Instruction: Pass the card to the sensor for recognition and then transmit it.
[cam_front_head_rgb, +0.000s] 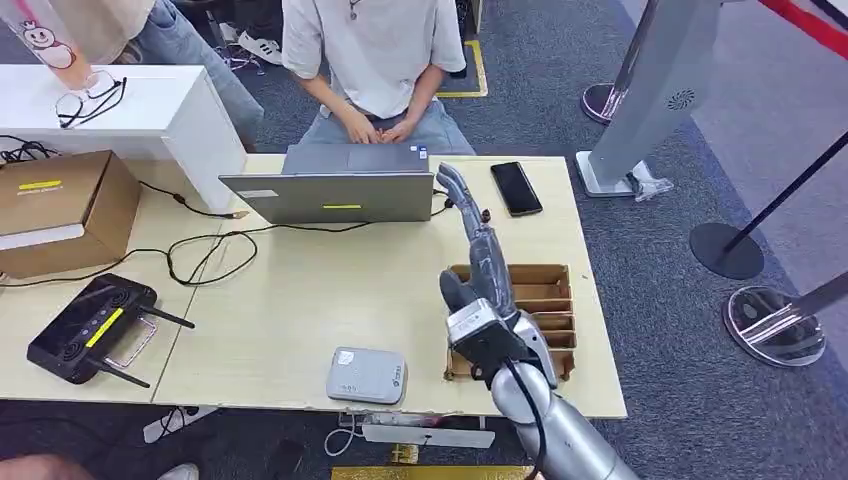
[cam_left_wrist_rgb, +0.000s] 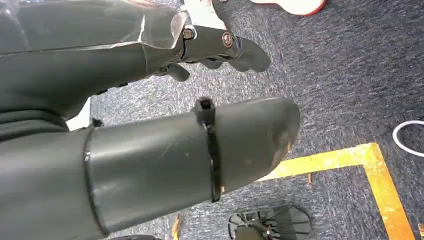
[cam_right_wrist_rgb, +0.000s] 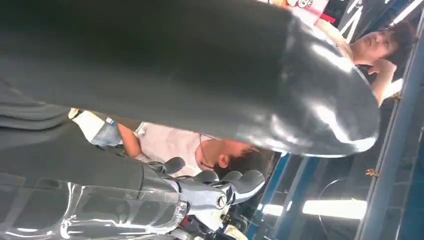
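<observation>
The right hand (cam_front_head_rgb: 487, 262) hovers empty, fingers outstretched, above the cardboard tray (cam_front_head_rgb: 556, 272); no card is discernible there. The grey sensor (cam_front_head_rgb: 367, 375) lies nearby, toward the robot. Lower carefully, pinching one card cleanly.

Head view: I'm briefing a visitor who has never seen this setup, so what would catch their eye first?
The right robot hand, raised with fingers stretched out above the brown cardboard divider tray at the table's right end. Behind it, a person sits at an open grey laptop at the far edge, with a black phone lying beside it.
</observation>
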